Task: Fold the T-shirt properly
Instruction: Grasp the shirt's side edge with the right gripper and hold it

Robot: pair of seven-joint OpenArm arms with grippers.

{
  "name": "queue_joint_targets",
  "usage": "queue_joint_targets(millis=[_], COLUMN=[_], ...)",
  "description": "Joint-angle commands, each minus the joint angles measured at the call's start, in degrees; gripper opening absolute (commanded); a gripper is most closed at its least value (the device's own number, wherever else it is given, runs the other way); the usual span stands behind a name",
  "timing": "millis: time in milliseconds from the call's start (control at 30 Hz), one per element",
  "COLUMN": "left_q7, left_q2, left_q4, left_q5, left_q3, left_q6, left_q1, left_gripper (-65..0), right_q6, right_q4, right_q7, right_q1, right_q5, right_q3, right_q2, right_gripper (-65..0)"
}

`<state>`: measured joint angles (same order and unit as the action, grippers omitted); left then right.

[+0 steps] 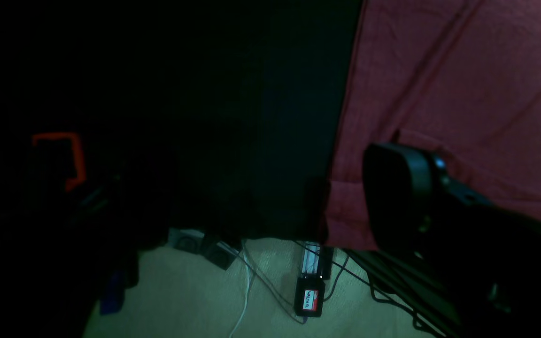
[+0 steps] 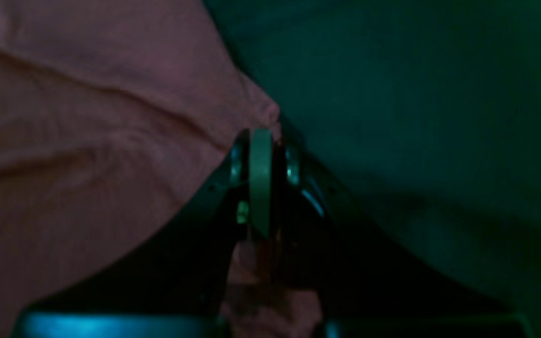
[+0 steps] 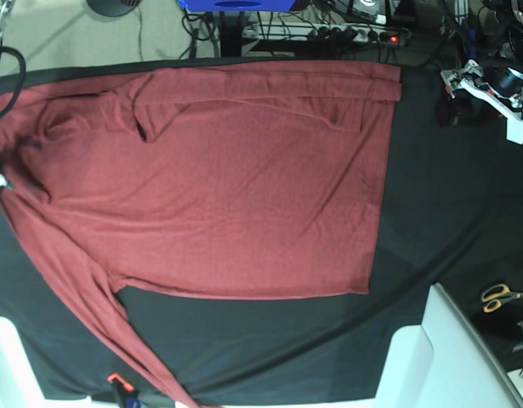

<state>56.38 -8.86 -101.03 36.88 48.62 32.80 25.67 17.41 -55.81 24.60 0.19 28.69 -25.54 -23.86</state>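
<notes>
Lying spread flat on the black cloth sheet [image 3: 431,212] that covers the desk, the T-shirt [image 3: 227,178] shows its long axis running across the base view: hem to that view's right, collar and shoulders to its left, one long sleeve [image 3: 82,314] trailing down toward the near edge. The top strip near the far edge looks already turned over on itself.

In the right wrist view the right tool [image 2: 261,141] has its fingers pressed together on a small peak of red fabric at the shirt's edge, so it is pinching the T-shirt; this arm sits at the collar end. The left tool [image 1: 406,197] hangs spread and empty over the black sheet, just beside the hem corner, not gripping anything.

My reading is that the coming fold turns on both ends being held: the collar end is already pinched, while the hem lies just beside the left tool, which is the nearer arm for it.
</notes>
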Motion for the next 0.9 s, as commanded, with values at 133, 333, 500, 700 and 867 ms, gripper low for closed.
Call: queue_joint_targets(millis=[133, 333, 500, 700, 867], left_q7=[-1.0, -1.0, -1.0, -1.0, -1.0], left_q2=[-0.9, -0.9, -0.9, -0.9, -0.7], left_q4=[-0.9, -1.0, -1.0, -0.9, -0.8], left_q5=[1.0, 1.0, 1.0, 1.0, 1.0], left_q3=[-3.0, -4.4, -3.9, -3.9, -3.9], left_q6=[0.0, 0.0, 0.0, 0.0, 0.0], left_q1=[0.0, 0.0, 0.0, 0.2, 0.0], left_gripper=[-4.8, -4.8, -4.8, -4.8, -4.8], right_q6=[0.3, 0.1, 0.0, 0.0, 0.2], right_q4=[-5.9, -8.1, -12.9, -23.7, -18.1], right_q7=[4.3, 5.2, 10.0, 14.2, 14.0], right_q1=[-3.0, -5.0, -5.0, -4.5, 4.1], right_q5=[0.5, 0.5, 0.5, 0.2, -6.4], right_q3=[-4.4, -4.4, -4.4, -3.8, 0.6], right_q2=[1.4, 2.6, 2.6, 2.4, 1.6], right_gripper=[-65.0, -64.8, -52.8, -27.0, -25.2])
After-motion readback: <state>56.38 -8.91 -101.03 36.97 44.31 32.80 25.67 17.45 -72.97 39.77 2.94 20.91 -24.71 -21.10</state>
